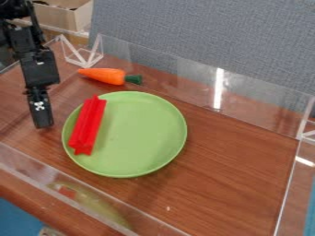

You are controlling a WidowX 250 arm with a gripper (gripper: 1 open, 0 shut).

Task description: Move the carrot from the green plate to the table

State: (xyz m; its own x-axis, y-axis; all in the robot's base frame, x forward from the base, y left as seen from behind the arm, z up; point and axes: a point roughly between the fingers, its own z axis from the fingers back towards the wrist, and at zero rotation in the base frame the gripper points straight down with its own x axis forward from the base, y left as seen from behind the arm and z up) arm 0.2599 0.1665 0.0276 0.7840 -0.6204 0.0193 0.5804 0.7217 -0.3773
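One carrot [103, 76], one green plate [138, 135], one red block [87, 124], one black gripper [42, 118]: that is the whole count on the table [234, 175]. The carrot lies on the wood at about eleven o'clock from the plate, near its rim but off it, thick end with the dark green stub pointing right. The red block lies along the plate's left side, at nine o'clock, one long edge reaching the rim. The gripper hangs just left of the plate, pointing down, fingers pressed together with nothing between them; whether the tip touches the wood is hard to tell.

Clear acrylic walls [246, 78] ring the tabletop, and their glare washes out parts of the surface. The arm [25, 41] is cut off at the upper left corner. A small white marking shows on the gripper's lower part, too small to read. Cardboard boxes [62, 14] sit behind, partly cut off.
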